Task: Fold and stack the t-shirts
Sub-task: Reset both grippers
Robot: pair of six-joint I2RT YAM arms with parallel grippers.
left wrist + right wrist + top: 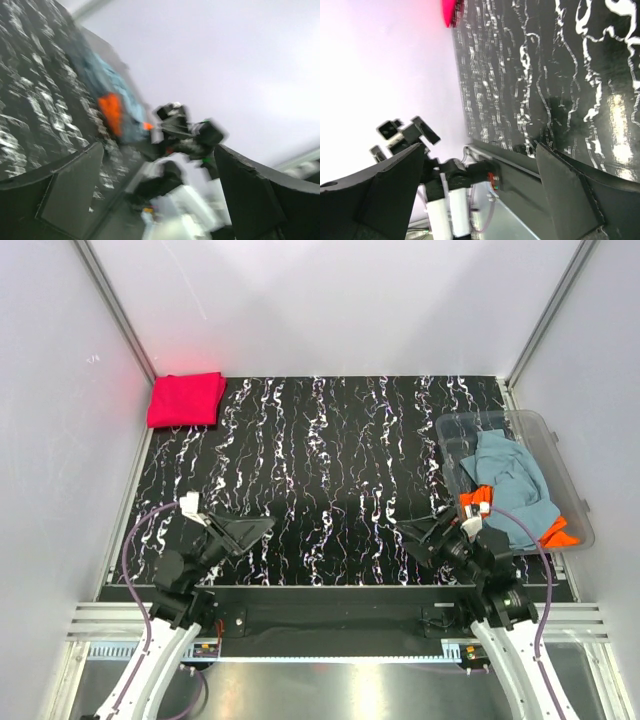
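A folded crimson red t-shirt [186,399] lies at the far left corner of the black marbled mat [340,460]; the right wrist view catches its edge [451,12]. A crumpled grey-blue t-shirt [510,475] and an orange one [560,533] sit in the clear plastic tub [548,440] at the right, and they show as blurred patches of blue [100,75] and orange [111,112] in the left wrist view. My left gripper [245,533] [157,200] hangs open and empty over the mat's near left. My right gripper [420,537] [475,200] is open and empty just left of the tub.
White walls enclose the mat on three sides, with metal rails along its edges. The near edge has a black base strip [330,605] that both arms reach in over. Each wrist view looks sideways at the other arm [185,137] [445,180].
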